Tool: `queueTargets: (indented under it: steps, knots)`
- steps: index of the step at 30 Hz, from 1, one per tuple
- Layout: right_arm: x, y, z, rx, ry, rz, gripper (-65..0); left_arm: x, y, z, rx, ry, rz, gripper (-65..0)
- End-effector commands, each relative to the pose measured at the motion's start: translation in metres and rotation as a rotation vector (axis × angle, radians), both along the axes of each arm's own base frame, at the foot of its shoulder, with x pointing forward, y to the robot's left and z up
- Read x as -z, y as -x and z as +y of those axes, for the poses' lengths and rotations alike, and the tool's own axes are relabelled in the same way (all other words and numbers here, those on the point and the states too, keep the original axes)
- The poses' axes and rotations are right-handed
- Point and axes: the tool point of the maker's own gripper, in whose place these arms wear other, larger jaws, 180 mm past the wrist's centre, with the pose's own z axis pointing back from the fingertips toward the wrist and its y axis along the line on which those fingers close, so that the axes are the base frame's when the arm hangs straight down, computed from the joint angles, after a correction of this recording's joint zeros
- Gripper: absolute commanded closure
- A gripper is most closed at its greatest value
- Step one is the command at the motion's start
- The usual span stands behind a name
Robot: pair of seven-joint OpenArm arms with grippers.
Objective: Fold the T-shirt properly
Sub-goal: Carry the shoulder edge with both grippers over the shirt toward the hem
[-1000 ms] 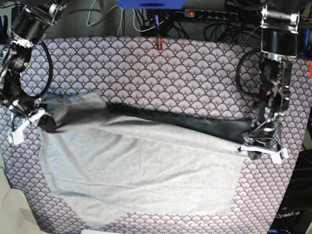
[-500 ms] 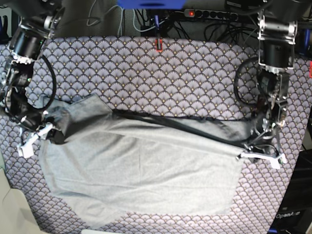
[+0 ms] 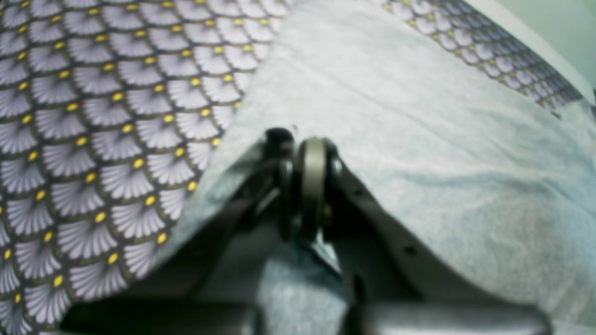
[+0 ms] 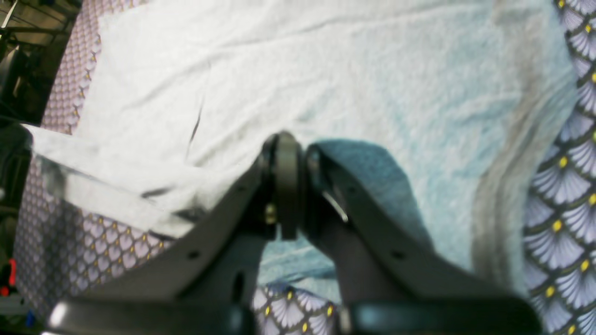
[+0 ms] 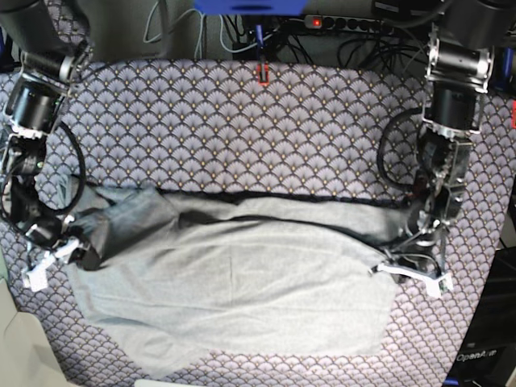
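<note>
The light grey T-shirt [image 5: 234, 298] lies spread across the purple fan-patterned tablecloth [image 5: 266, 137], its far edge folded over toward the front with a thin dark line along the fold. My left gripper [image 5: 407, 270] is on the right of the base view, shut on the shirt's right end. In the left wrist view its jaws [image 3: 302, 153] pinch the grey fabric [image 3: 419, 116]. My right gripper [image 5: 60, 250] is on the left of the base view, shut on the shirt's left end. In the right wrist view it [image 4: 291, 153] holds a raised fold of the shirt [image 4: 326, 70].
A small red clip [image 5: 263, 74] sits at the table's back edge. A power strip with a red light [image 5: 347, 22] and cables lie behind it. A pale surface [image 5: 16, 339] shows at the front left corner. The tablecloth edge runs close on the right [image 5: 492, 322].
Both grippers have moved toward the front of the table, drawing the shirt's far edge forward over the body. The dark inside strip has shrunk to a thin line.
</note>
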Motion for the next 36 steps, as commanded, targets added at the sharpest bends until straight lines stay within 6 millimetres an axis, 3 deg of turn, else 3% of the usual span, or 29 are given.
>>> queueTargets:
  steps: [1, 9, 17, 20, 29, 36]
  knots:
    - [-0.023, -0.012, -0.009, 0.017, -0.003, -0.071, -0.7, -0.028, -0.014, 0.009, -0.006, -0.042, -0.079, 0.0]
    - [-0.005, -0.026, 0.004, -0.017, -0.003, -0.047, -0.7, -0.035, -0.017, 0.017, -0.003, -0.14, -0.091, 0.0]
    - [-0.001, -0.035, 0.017, -0.038, -0.006, -0.055, -0.7, -0.023, -0.023, 0.036, -0.046, -0.15, -0.042, 0.0]
    - [0.007, -0.038, 0.009, -0.02, -0.007, -0.034, -0.7, -0.021, -0.024, 0.039, -0.052, -0.153, -0.034, 0.0]
    - [-0.004, -0.049, 0.007, -0.017, 0.004, -0.071, -0.7, -0.04, -0.037, 0.033, -0.046, -0.147, -0.077, 0.0]
    - [-0.02, -0.059, 0.007, -0.017, 0.009, -0.104, -0.7, -0.043, -0.039, 0.033, -0.046, -0.145, -0.08, 0.0]
